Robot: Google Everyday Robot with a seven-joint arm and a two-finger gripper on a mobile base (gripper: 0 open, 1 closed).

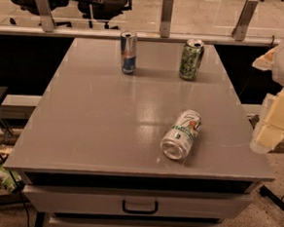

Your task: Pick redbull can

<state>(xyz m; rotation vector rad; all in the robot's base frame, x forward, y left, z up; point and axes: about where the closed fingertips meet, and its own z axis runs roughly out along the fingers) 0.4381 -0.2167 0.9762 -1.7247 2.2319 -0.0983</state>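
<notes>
The redbull can (128, 52) is slim, silver and blue with a red mark. It stands upright at the far left of the grey table top (107, 118). My gripper (273, 120) is at the right edge of the view, beside the table's right side. It hangs off the table, far from the redbull can and touching nothing.
A wider green can (191, 59) stands upright at the far right of the table. A white and green 7UP can (182, 134) lies on its side near the front right. A drawer with a handle (140, 206) is below the top. Office chairs (67, 0) stand behind a rail.
</notes>
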